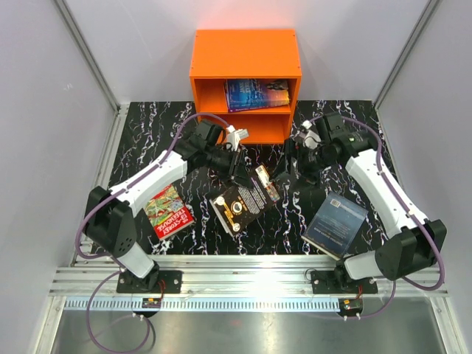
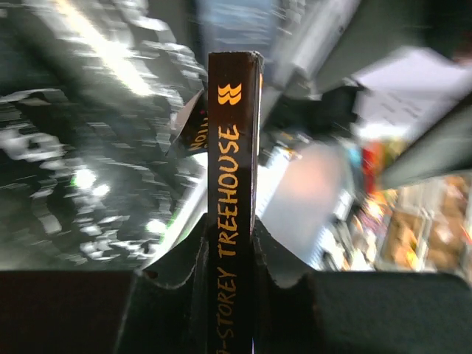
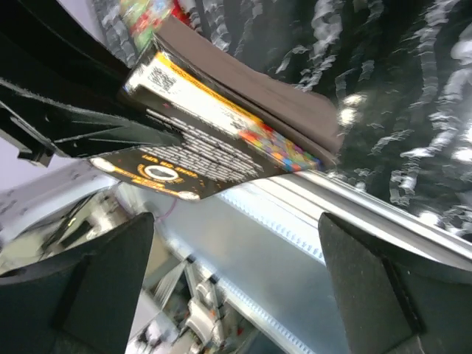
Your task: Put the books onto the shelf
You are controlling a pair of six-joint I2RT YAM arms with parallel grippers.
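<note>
Where left end effector [image 2: 230,254] pinches, black book [image 2: 234,147] stands.

The shelf [image 1: 245,51] sits at the back centre of the counter [image 1: 147,140], with the shelved book [image 1: 256,94] in its upper compartment. The Treehouse book [image 1: 247,199] is mid-counter in front of the shelf, its spine clamped in the left tool [image 2: 232,273]. The right tool [image 3: 236,251] is just right of it, spread wide and not touching. The left book [image 1: 168,211] lies front left on the counter and the right book [image 1: 336,225] front right.
</note>
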